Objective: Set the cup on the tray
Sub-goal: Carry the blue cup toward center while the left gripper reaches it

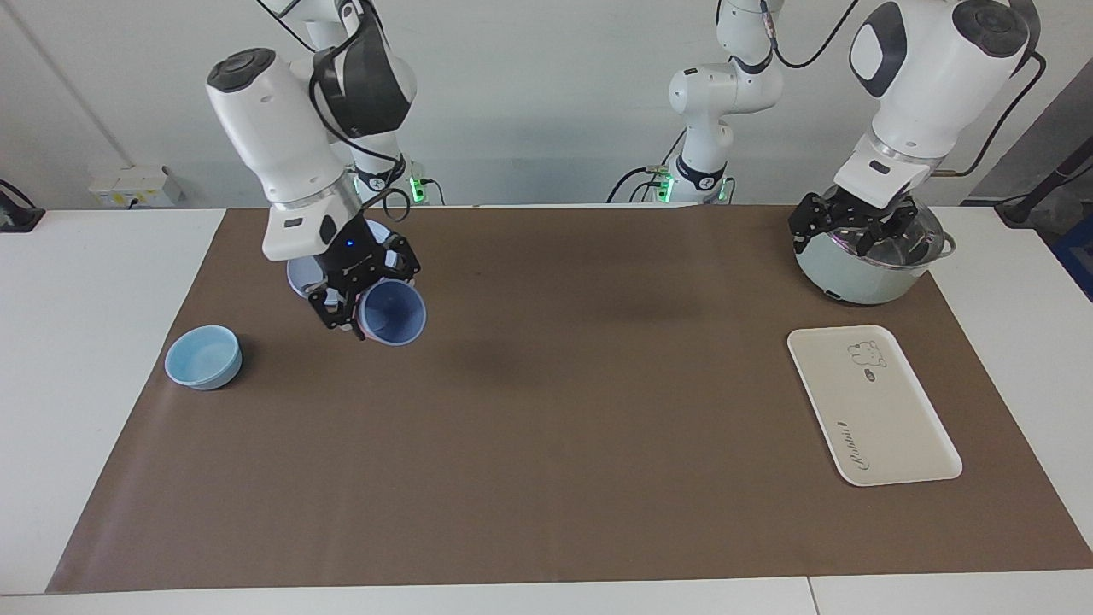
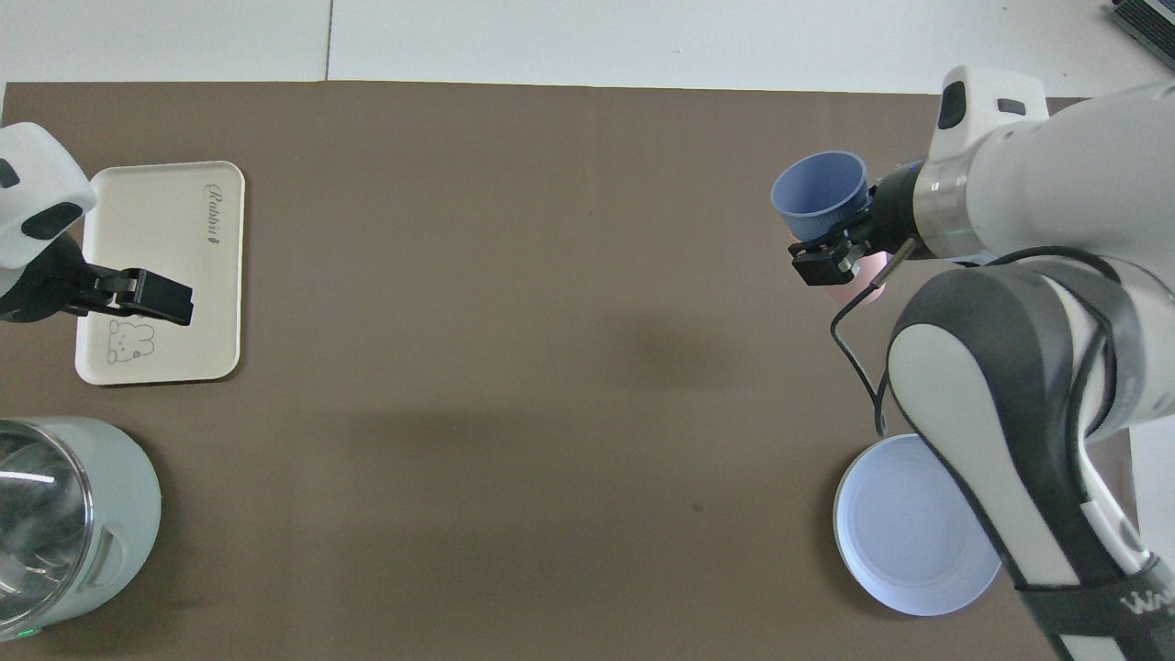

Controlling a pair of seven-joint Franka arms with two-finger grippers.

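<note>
A: Where is the cup (image 1: 392, 313)?

B: Up off the brown mat (image 1: 546, 444), clamped in the right gripper (image 1: 363, 286) by its rim and wall, tipped so its mouth faces the camera across the table. It hangs over the mat at the right arm's end, with the round plate (image 1: 299, 275) lying partly hidden under the gripper in that view.

A: Does the view from above add anything?

B: Yes — there the plate (image 2: 904, 528) is well clear of the cup (image 2: 820, 195) and closer to the robots, and a patch of pink (image 2: 849, 280) shows under the right gripper (image 2: 831, 248), too covered to say what it is. It misses the light-blue bowl (image 1: 203, 356), which only the facing view shows, sitting on the mat at the right arm's end.

A: And the tray (image 1: 871, 403)?

B: At the left arm's end, flat on the mat, nothing on it — well apart from the cup. From above, the left gripper (image 2: 151, 296) seems to overlap the tray (image 2: 165, 220); the facing view puts that gripper (image 1: 850, 224) high up over the table instead, moving. Its fingers are spread.
</note>
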